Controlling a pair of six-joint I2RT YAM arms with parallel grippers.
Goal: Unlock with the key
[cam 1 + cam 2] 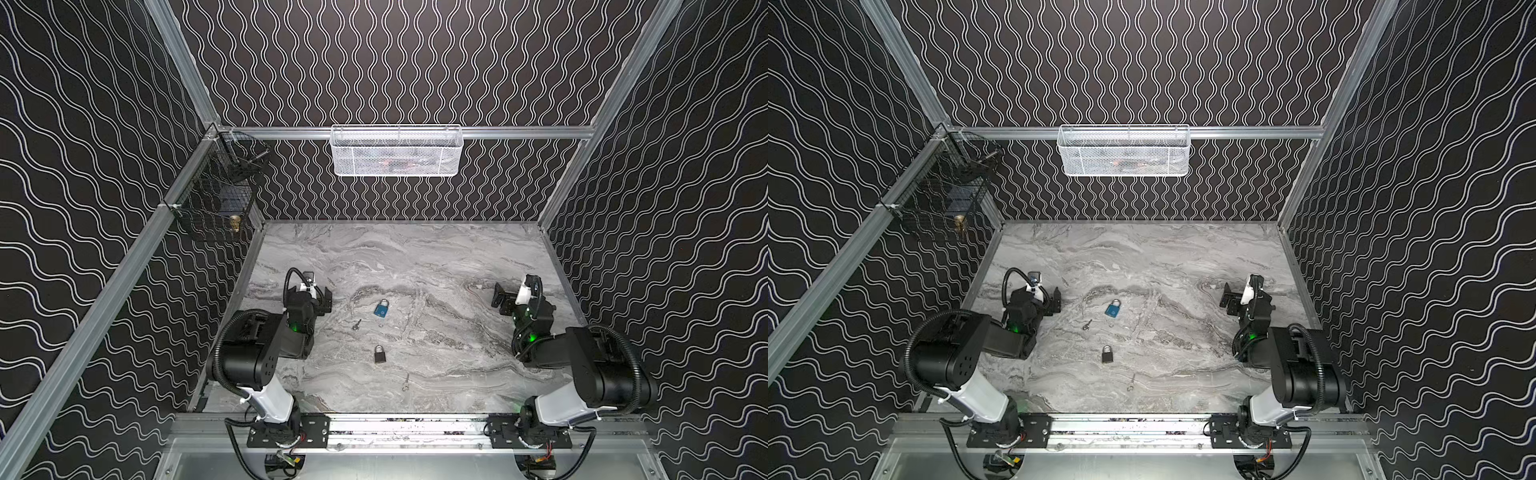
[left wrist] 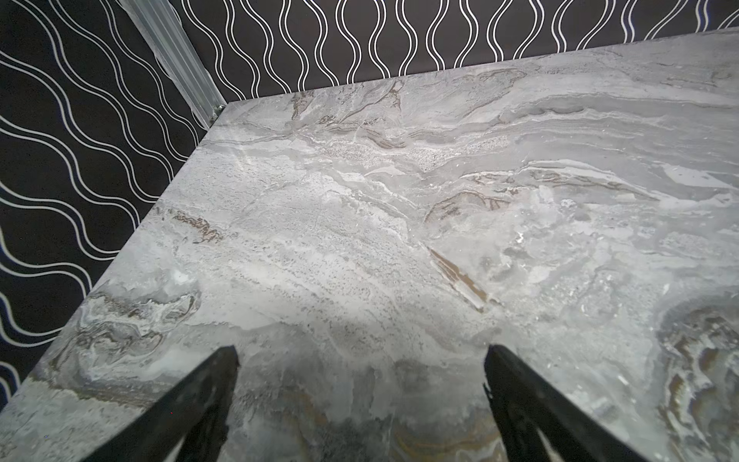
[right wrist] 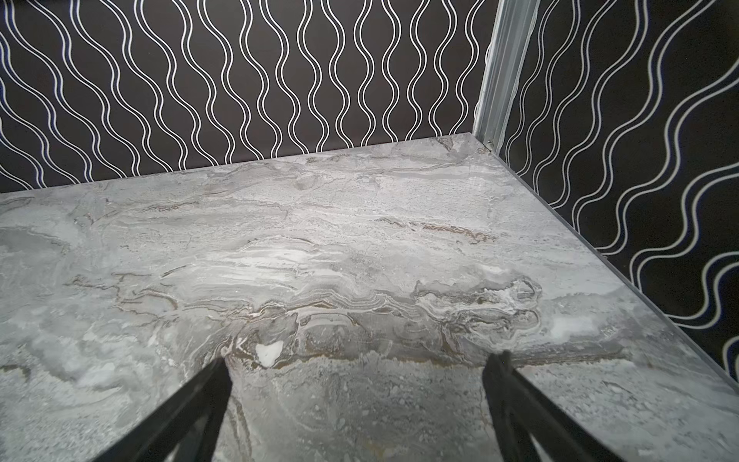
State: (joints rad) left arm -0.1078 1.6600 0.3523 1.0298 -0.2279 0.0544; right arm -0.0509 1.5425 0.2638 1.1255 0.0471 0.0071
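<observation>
Black walls w/ white wavy lines [image 1: 395, 62] enclose a grey marbled tabletop [image 1: 415, 257]. A white mesh basket [image 1: 397, 151] hangs on the rear rail. A black wire basket [image 1: 216, 195] hangs on the left rail w/ a small brass item [image 1: 234, 223] inside, too small to identify.

The left gripper [image 1: 321, 298] [image 2: 360, 356] sits low over the table's left side and the right gripper [image 1: 501, 300] [image 3: 360, 364] over its right side, both well apart from the locks. In the wrist views each pair of jaws is spread wide, w/ only bare marble btwn them.

Mid-table, in both top views, a blue padlock w/ silver shackle [image 1: 381, 308] [image 1: 1113, 309] lies flat. Nearer the arm bases lies a black padlock [image 1: 379, 354] [image 1: 1107, 354], shackle pointing to the rear.

A small silver key [image 1: 356, 324] [image 1: 1087, 325] lies near the blue padlock, on the left arm's side, not touching it. A second silver key w/ ring [image 1: 405, 381] [image 1: 1132, 382] lies closer to the front edge — near the black padlock, not touching.
</observation>
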